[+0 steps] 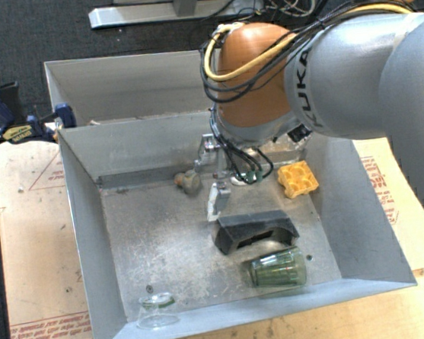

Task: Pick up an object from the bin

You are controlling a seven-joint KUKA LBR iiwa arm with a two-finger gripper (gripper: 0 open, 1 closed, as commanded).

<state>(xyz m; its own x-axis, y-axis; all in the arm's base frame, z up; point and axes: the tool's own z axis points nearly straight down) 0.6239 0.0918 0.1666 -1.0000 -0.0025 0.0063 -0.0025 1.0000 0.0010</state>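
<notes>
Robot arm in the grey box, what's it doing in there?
The robot arm reaches from the right into a grey metal bin to pick something up. Its gripper hangs over the middle, between a small brownish lump near the back wall and a dark grey block in front. A yellow chunk, a green jar on its side and a clear glass piece lie on the floor. Nothing is lifted yet.
</notes>
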